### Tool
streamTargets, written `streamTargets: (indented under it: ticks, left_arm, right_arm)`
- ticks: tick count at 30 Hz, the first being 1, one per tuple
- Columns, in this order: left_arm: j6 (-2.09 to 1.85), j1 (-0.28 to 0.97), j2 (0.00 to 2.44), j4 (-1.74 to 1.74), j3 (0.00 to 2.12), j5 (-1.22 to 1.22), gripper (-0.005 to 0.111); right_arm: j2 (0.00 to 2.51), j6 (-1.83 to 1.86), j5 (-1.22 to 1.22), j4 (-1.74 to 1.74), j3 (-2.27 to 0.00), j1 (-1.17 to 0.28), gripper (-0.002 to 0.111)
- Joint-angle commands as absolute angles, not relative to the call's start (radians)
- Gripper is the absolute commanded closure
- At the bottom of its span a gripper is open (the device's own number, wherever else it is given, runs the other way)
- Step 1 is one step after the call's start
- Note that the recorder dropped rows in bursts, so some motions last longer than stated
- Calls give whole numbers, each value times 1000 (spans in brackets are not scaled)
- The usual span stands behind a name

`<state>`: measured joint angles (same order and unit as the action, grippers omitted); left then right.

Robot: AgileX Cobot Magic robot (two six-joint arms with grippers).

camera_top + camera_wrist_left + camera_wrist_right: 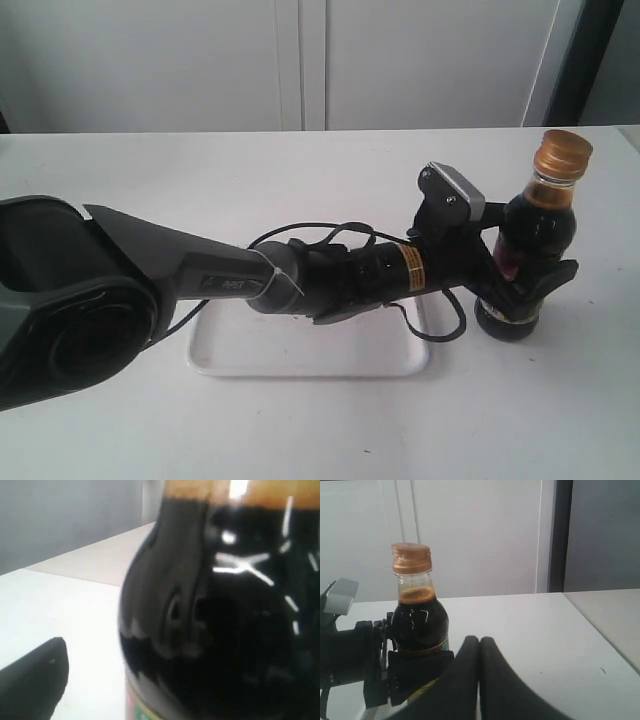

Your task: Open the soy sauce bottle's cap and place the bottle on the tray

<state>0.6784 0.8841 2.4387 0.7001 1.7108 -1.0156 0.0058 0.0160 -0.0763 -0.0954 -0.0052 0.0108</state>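
Observation:
The soy sauce bottle point(540, 215) stands upright on the white table, just right of the tray point(300, 362). Its golden-orange cap point(566, 150) is closed. My left gripper point(535, 285) reaches across the tray and sits around the bottle's lower body, jaws open. In the left wrist view the dark bottle point(215, 630) fills the frame, and one finger point(30, 680) stands apart from the glass; the other is hidden. The right wrist view shows the bottle point(420, 622) and cap point(410, 557) beyond my right gripper point(480, 640), which is shut on nothing.
The left arm point(300, 275) and its cables lie low over the tray. White cabinet doors point(300, 60) stand behind the table's far edge. The table's right edge point(605, 630) runs well away from the bottle.

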Motion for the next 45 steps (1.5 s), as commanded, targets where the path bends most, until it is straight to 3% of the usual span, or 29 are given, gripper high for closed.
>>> streamTargets:
  ticks: [1,21,23,26,30,32,45]
  left_arm:
    - [678,901,2436,685,1760,-956,2]
    - [679,912,2512,652,1841,-926,4]
    - [679,912,2512,652,1841,-926,12]
    - [679,912,2512,652,1841,-926,38]
    - [669,912,2512,661,1841,-926,88]
    - [643,912,2512,672,1841,-926,106]
    - [515,947,2512,681,1841,-956,107]
  right_arm:
    - [0,22,-74,-96,0,9,108]
    - [0,19,-82,-90,0,9,108]
    - [0,19,-82,-90,0,9,108]
    - [0,19,-82,-90,0,9,108]
    - [0,20,-73,-90,0,9,108]
    - [0,20,-64,-90,0,9,108]
    - [0,-86,159,-108,-2,9,108]
